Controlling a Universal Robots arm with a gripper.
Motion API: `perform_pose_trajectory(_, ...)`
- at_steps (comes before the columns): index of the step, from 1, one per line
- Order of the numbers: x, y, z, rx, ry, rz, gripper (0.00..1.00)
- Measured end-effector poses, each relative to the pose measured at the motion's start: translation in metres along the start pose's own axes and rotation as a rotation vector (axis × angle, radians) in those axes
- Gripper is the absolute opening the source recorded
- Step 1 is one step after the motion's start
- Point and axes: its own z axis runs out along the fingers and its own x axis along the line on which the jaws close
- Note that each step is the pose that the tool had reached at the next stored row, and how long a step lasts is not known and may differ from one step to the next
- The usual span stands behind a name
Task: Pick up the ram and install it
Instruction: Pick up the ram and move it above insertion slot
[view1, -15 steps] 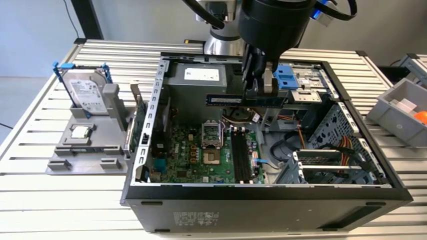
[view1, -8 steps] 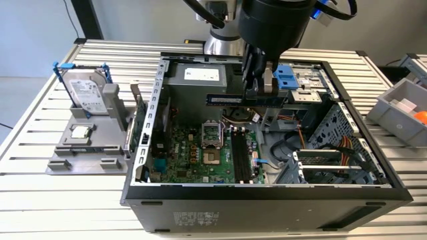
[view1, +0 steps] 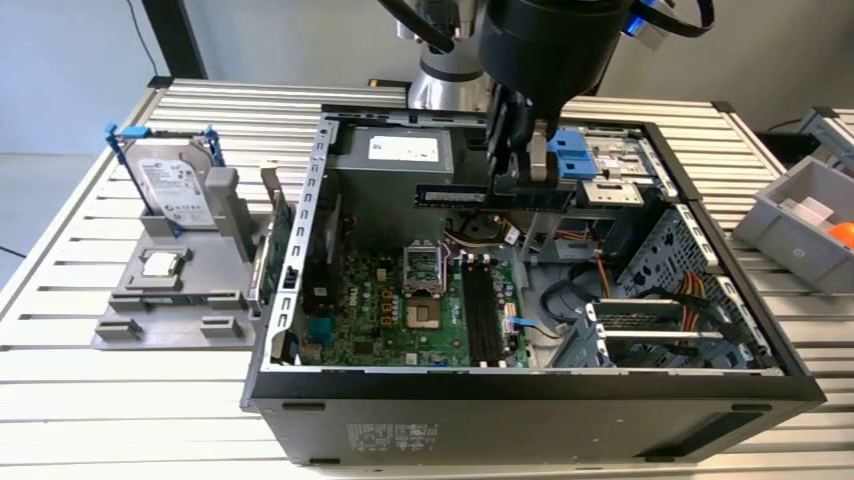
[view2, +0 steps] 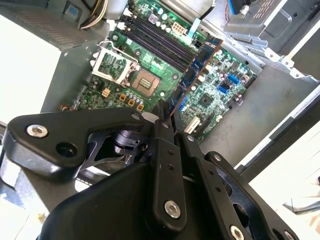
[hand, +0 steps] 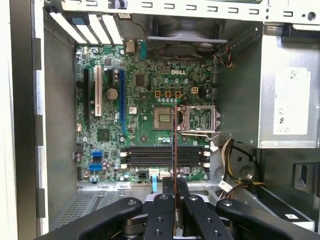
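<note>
My gripper (view1: 518, 186) hangs above the open computer case (view1: 287, 300) and is shut on the ram (view1: 461, 195), a thin blue-green stick held level over the motherboard (view1: 374, 310). In the second wrist view the ram (view2: 200, 65) juts out from the gripper (view2: 167, 114) at a slant across the board. The first wrist view shows the ram (hand: 174, 140) edge-on, as a thin line running out from the gripper (hand: 174, 184) and crossing the black memory slots (hand: 150, 156). Those slots (view1: 483, 310) lie well below the stick, which touches nothing else.
A silver hard drive in a blue frame (view1: 174, 190) stands on a grey holder (view1: 160, 310) at the exterior view's left, with a processor chip (view1: 163, 265) beside it. A green card (view1: 274, 255) leans by the case wall. A grey bin (view1: 801, 215) sits at the right.
</note>
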Motion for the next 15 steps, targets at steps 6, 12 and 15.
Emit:
perform_pose_trajectory(6, -0.0039, -0.0023, 0.0003, 0.0001, 0.0, 0.001, 0.0)
perform_pose_trajectory(12, -0.0047, -0.0036, 0.0004, 0.0001, 0.0, 0.001, 0.0)
perform_pose_trajectory(15, -0.0048, -0.0037, 0.0003, 0.0001, 0.0001, 0.001, 0.0)
